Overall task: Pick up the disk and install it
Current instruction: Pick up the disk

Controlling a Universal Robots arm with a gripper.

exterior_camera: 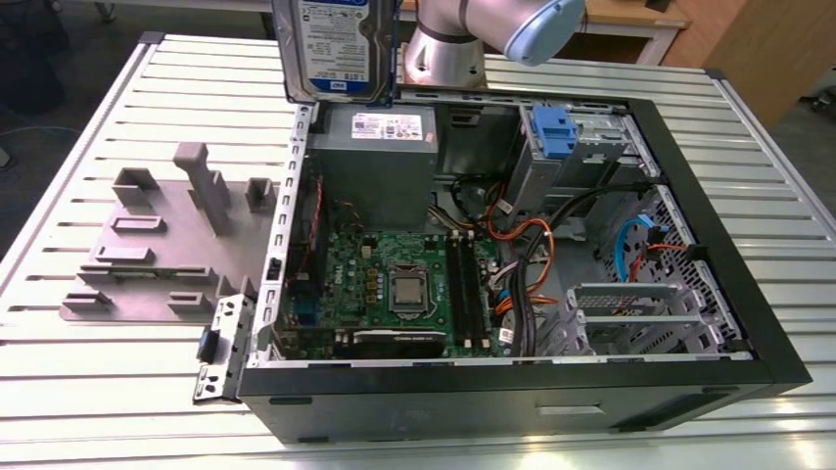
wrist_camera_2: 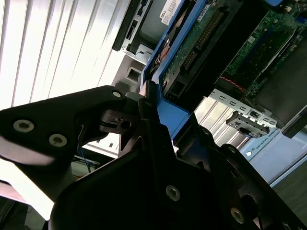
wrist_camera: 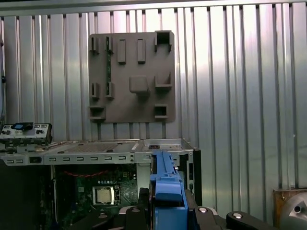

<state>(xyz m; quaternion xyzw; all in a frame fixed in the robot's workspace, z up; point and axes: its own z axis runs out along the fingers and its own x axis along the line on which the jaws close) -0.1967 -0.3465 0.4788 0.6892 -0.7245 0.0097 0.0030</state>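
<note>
The end effector pinched the disk by its blue rail, holding it upright in the air above the open case, near the table's far edge. Pickup looked done; installation was not.

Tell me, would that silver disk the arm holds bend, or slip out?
Probably stiff: the disk stands upright above the case without sagging. Likely heavy for its size, looking metal. Its smooth blue rail might slip between the fingers.
</note>
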